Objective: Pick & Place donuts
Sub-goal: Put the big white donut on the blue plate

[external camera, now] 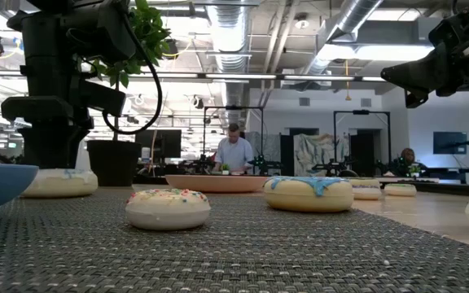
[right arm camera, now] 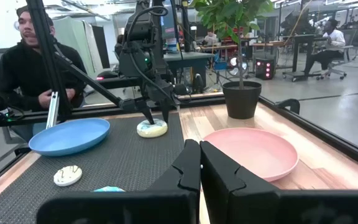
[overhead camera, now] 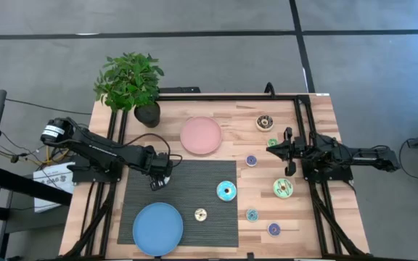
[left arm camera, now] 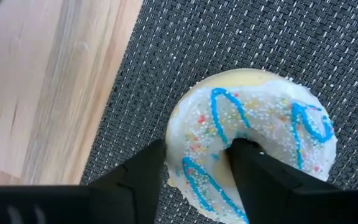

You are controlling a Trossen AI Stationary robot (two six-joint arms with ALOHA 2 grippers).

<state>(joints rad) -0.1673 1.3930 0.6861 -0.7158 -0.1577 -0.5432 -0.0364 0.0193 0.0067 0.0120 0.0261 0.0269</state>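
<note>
A white donut (left arm camera: 253,143) with blue squiggles and sprinkles lies flat on the grey woven mat (overhead camera: 209,174), near the mat's left edge. My left gripper (left arm camera: 194,162) points down on it, part open around its ring wall; the right wrist view also shows the gripper (right arm camera: 154,115) over this donut (right arm camera: 151,128). Several other donuts lie flat: a teal one (overhead camera: 226,191) and a small cream one (overhead camera: 200,214) on the mat, others on the bare wood to the right. My right gripper (overhead camera: 271,150) hangs shut and level above the table's right side. My left gripper holds the white donut's ring wall (left arm camera: 197,143), one finger (left arm camera: 247,165) inside the hole and the other finger (left arm camera: 145,171) against the outer rim. The fingers come from above, pointing steeply down. The donut lies flat on the mat, its iced side up.
A blue plate (overhead camera: 157,228) sits on the mat's near left corner and a pink plate (overhead camera: 201,135) on the wood behind the mat. A potted plant (overhead camera: 130,83) stands at the far left corner. A person sits beyond the table's left edge.
</note>
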